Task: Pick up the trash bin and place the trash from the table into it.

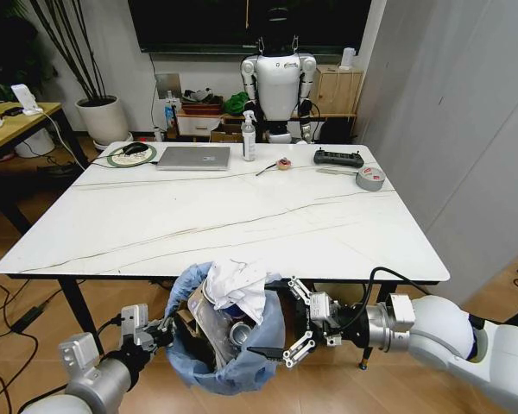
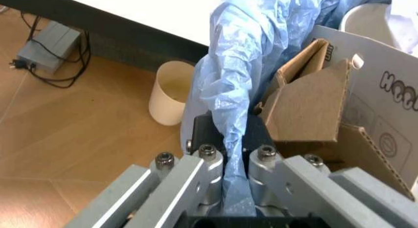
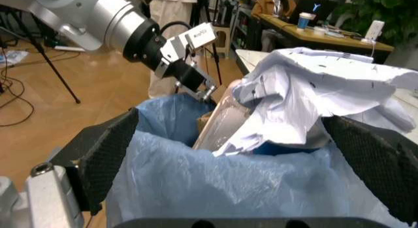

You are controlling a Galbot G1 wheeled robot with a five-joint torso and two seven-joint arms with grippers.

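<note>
Wood flooring lies under the trash bin [image 1: 229,345], held just before the near edge of the table [image 1: 224,220]. Crumpled paper [image 1: 237,289] and cardboard [image 2: 307,110] hide its inside; printed letters are cut off. Left gripper [image 1: 160,332] pinches the blue liner; right gripper [image 1: 295,323] is spread wide at its rim.

The left gripper [image 1: 160,332] was of grey metal, with silver flat links and round hex screws near its black base. Its arm was a silver-grey cylinder with a small white box at about 11 o'clock from the wrist. The right gripper [image 1: 287,323] had black jaws with textured mesh pads [image 3: 104,157] and silver linkages. A black cable looped over its wrist, behind which came a smooth white shell.
</note>
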